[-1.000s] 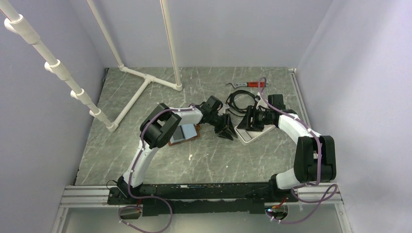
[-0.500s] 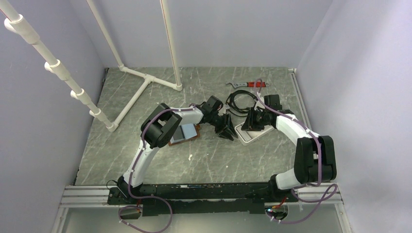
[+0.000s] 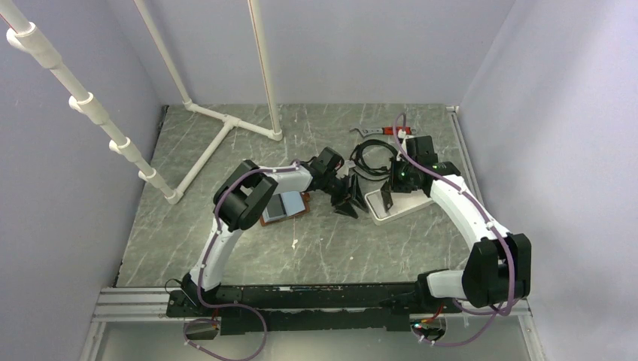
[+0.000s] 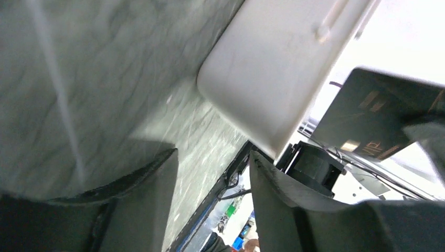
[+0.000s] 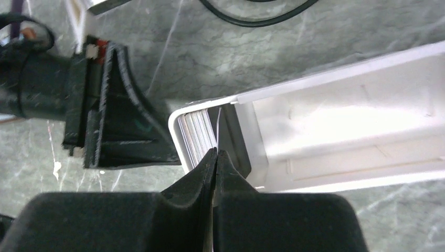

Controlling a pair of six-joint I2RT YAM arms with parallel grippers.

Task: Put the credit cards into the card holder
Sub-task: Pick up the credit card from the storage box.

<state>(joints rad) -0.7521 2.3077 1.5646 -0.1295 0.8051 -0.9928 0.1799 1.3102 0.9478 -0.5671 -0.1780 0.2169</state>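
Observation:
The white tray (image 3: 412,201) lies right of centre, and a stack of credit cards (image 5: 195,134) stands on edge at its left end. My right gripper (image 3: 387,200) (image 5: 215,153) is shut on one dark credit card (image 4: 375,118), which shows edge-on above its fingertips in the right wrist view. My left gripper (image 3: 347,198) (image 4: 211,176) stands open and empty just left of the tray's end (image 4: 273,68). The brown card holder (image 3: 298,213) lies open further left with a greyish card (image 3: 280,204) on it, partly under the left arm.
A coiled black cable (image 3: 369,158) and a red-handled wrench (image 3: 384,131) lie behind the tray. A white pipe frame (image 3: 226,124) stands at the back left. Grey walls close in both sides.
The right gripper's jaws have shut on a card at the tray's left end, and its wrist has swung back and up. The left gripper's jaws have opened wider.

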